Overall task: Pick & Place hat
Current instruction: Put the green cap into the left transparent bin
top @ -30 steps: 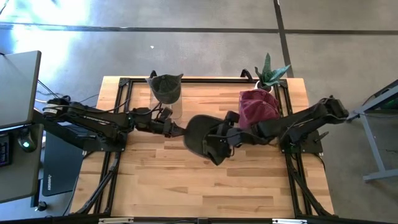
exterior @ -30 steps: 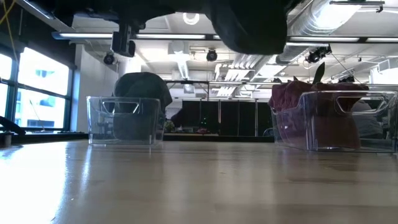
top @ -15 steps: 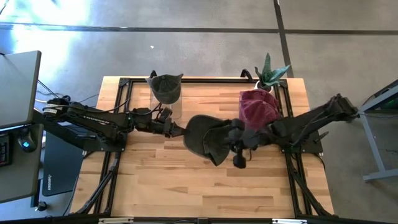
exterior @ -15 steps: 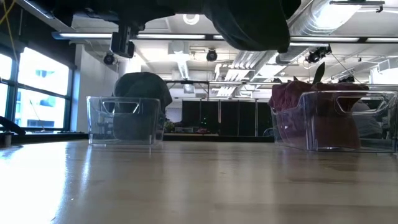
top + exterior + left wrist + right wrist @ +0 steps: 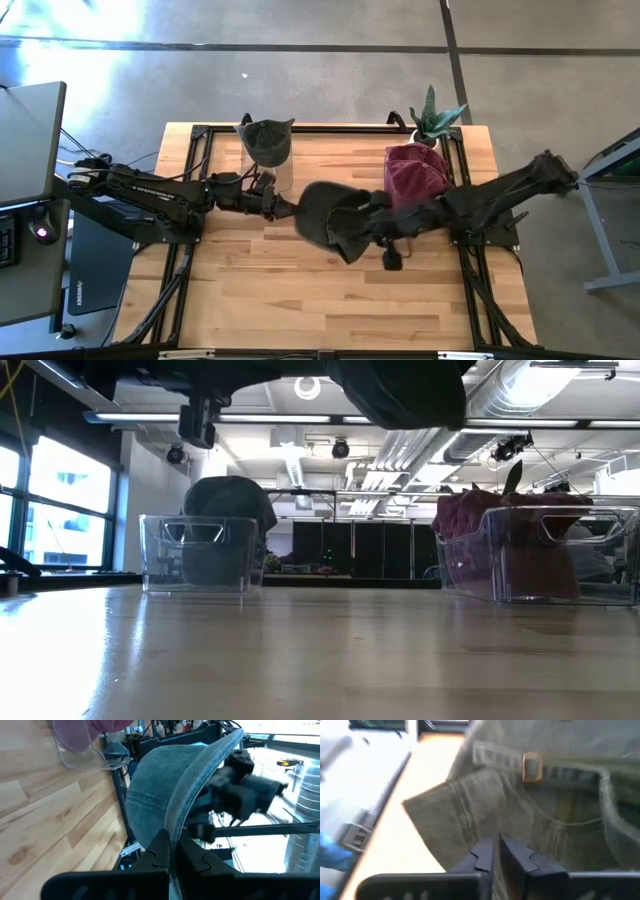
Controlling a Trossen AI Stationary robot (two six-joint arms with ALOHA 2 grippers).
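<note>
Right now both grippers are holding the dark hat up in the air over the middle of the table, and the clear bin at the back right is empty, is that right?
Not quite: the clear bin holds maroon fabric, as the low view shows. Only the left gripper holds the dark hat aloft over the table's middle.

Two dark jointed arms; black fingers (image 5: 161,851)

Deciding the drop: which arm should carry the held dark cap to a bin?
Left, probably. The left hand pinches the dark denim cap's brim, near the clear bin with a grey cap. The right hand is near its crown, by the maroon-filled bin.
</note>
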